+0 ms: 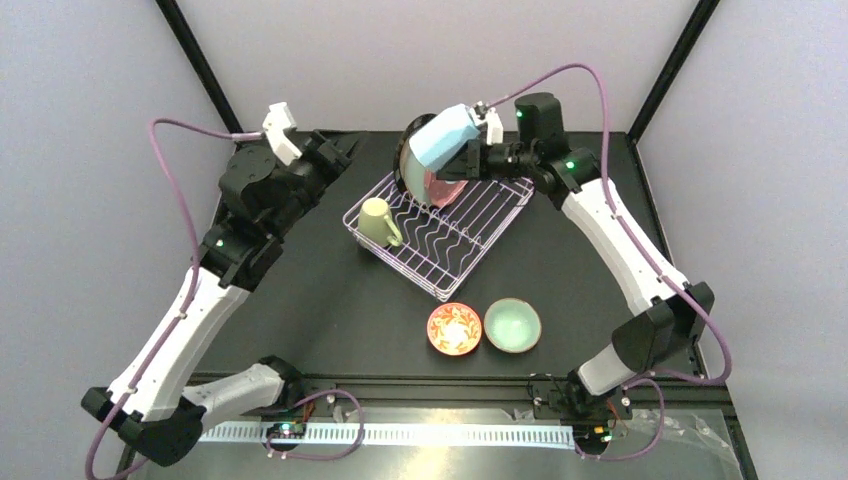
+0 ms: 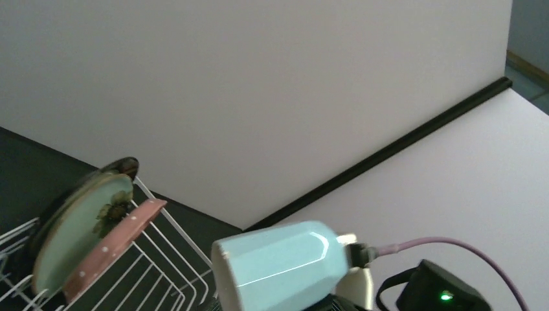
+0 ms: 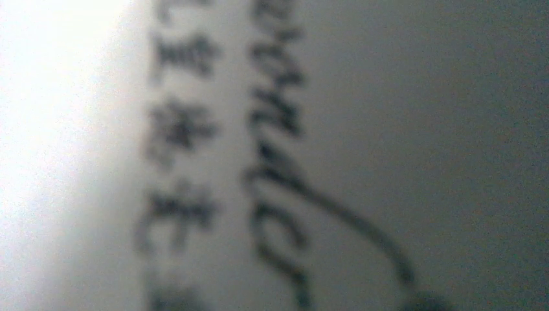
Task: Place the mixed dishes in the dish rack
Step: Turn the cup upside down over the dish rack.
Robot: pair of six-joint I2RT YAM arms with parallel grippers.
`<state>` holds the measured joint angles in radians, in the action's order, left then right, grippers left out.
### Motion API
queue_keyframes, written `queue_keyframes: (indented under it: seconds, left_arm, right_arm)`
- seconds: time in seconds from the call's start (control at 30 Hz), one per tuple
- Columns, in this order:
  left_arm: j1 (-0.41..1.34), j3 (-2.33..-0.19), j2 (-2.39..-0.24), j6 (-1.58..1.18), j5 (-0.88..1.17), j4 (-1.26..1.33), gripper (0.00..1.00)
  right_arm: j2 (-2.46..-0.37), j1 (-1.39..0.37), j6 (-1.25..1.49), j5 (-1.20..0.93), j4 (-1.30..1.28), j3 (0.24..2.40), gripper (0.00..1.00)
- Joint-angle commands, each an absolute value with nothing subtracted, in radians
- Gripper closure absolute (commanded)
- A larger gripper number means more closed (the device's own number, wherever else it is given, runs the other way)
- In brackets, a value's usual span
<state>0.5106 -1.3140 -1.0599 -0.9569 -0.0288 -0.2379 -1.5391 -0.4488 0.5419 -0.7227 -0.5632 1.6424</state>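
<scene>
The right claw [image 1: 472, 152] grips a pale blue mug [image 1: 447, 138] and holds it tilted on its side in the air above the far corner of the white wire dish rack [image 1: 470, 238], which sits at an angle on the dark counter [image 1: 300, 320]. Directly beneath the mug, three plates stand on edge, crowding that corner. They are a teal flower plate [image 2: 78, 233], a pink dotted plate [image 2: 115, 247] leaning against its front, and a dark-rimmed plate [image 2: 124, 164] behind it. A light green mug [image 1: 380, 222] occupies the rack's left corner, and the wavy dividers between it and the plates are bare. The left claw [image 1: 338, 152] hovers just outside the rack's far-left side, clear of the light green mug; how wide it is spread cannot be told, dark against the dark counter. Nearer the arm bases, a red-orange bowl [image 1: 454, 329] and a mint bowl [image 1: 512, 325] sit side by side on the counter, just outside the rack's near corner. The right wrist view shows only blurred dark lettering [image 3: 278, 162] on a pale surface.
</scene>
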Motion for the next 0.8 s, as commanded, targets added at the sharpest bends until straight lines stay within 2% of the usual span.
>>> queue_keyframes:
  seconds: [0.0, 0.47, 0.77]
  left_arm:
    - [0.504, -1.299, -1.021, -0.936, -0.135, -0.365, 0.01]
    - [0.504, -1.255, -1.022, -0.945, -0.133, -0.411, 0.01]
    - [0.505, -1.237, -1.017, -0.943, -0.154, -0.419, 0.01]
  right_arm:
    - [-1.57, -0.491, 0.269, -0.547, -0.722, 1.693, 1.0]
    - [-1.597, -0.661, 0.055, -0.103, -0.746, 1.499, 1.0]
    - [-1.617, -0.742, 0.03, -0.034, -0.708, 1.432, 1.0]
